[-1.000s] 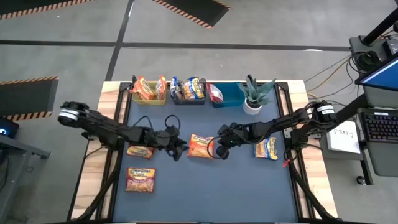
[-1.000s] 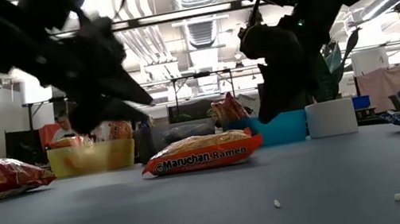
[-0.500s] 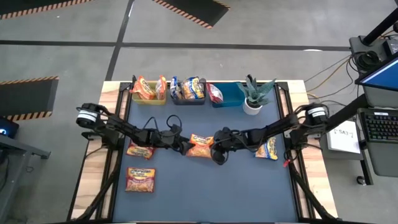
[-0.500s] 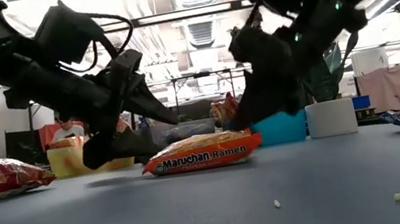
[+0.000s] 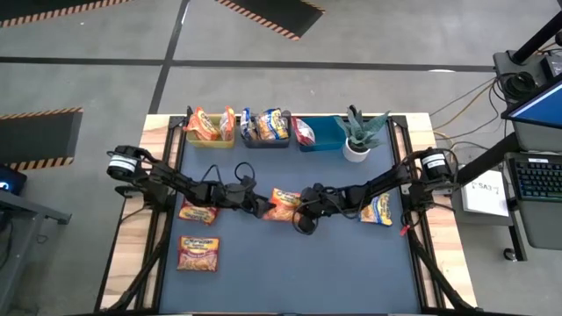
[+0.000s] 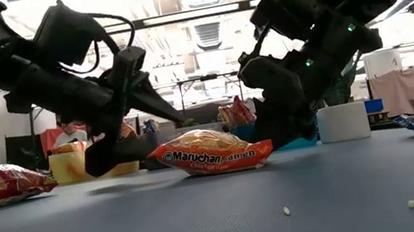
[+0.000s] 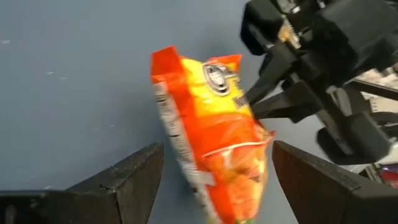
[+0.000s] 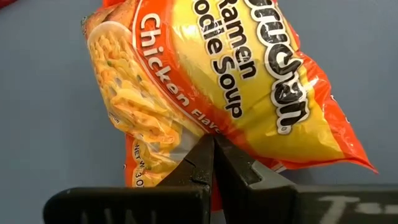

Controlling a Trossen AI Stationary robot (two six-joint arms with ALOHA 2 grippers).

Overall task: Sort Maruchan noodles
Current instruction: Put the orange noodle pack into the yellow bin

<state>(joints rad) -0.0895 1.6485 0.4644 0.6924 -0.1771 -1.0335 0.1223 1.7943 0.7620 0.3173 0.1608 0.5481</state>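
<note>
The left pincer [image 5: 260, 206] stands wide open, its two fingers [image 7: 124, 180] apart on either side of one end of the orange packet [image 5: 284, 204], and we cannot see them press on it. The right pincer [image 5: 303, 208] is fully closed; its tips [image 8: 214, 163] are together and touch the other end of the same packet, pressing down on top of it. We cannot tell if a fold of the wrapper is caught between them. In the low view this orange packet [image 6: 209, 152] lies tilted on the blue counter [image 5: 290, 272], raised at the left arm's end and low at the other.

Nearest to the front edge of the counter lies a red-and-yellow packet [image 5: 198, 252], alone on the left. A little farther, beside the left arm, there is another red-and-yellow packet [image 5: 197, 212]. On the right side, partly under the right arm, lies a yellow-and-blue packet [image 5: 377, 211].

At the far edge stand three bins in a row: a yellow-green bin [image 5: 210, 138] with orange packets, a grey bin [image 5: 266, 140] with yellow-and-blue packets, and a blue bin [image 5: 325, 136] with one red packet [image 5: 303, 132]. To the right of them stands a small plant in a white pot [image 5: 356, 150].
</note>
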